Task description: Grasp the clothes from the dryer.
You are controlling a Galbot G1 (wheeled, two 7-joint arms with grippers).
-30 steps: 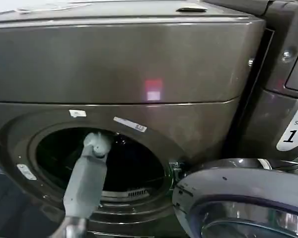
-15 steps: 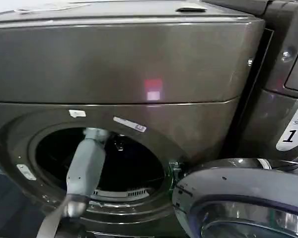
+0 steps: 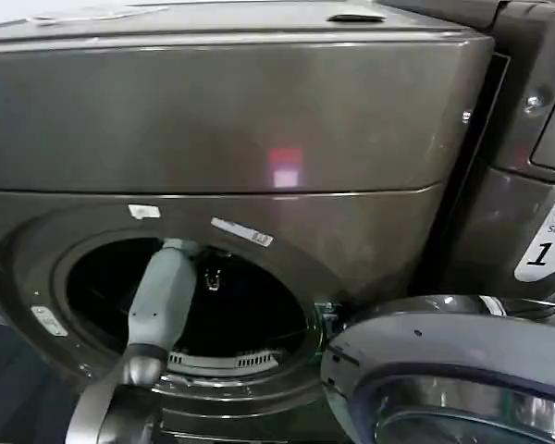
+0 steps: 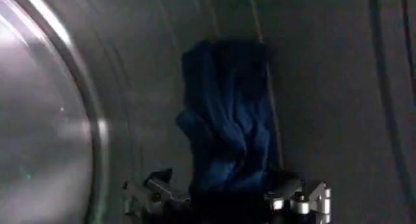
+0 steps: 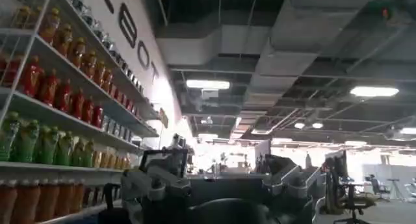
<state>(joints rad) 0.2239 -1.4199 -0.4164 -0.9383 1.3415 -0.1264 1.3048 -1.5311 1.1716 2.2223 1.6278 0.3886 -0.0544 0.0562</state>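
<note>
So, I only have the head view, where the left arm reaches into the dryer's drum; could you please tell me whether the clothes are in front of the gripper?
Observer: Yes. In the left wrist view the dark blue clothes lie straight ahead of the left gripper, against the drum wall.
Operator: Thank you. Are its fingers open?
Observer: Open, with one finger on each side of the bundle's near end, not closed on it.
Operator: And the right gripper, please?
Observer: The right gripper is open and empty, facing a room with shelves of bottles.
</note>
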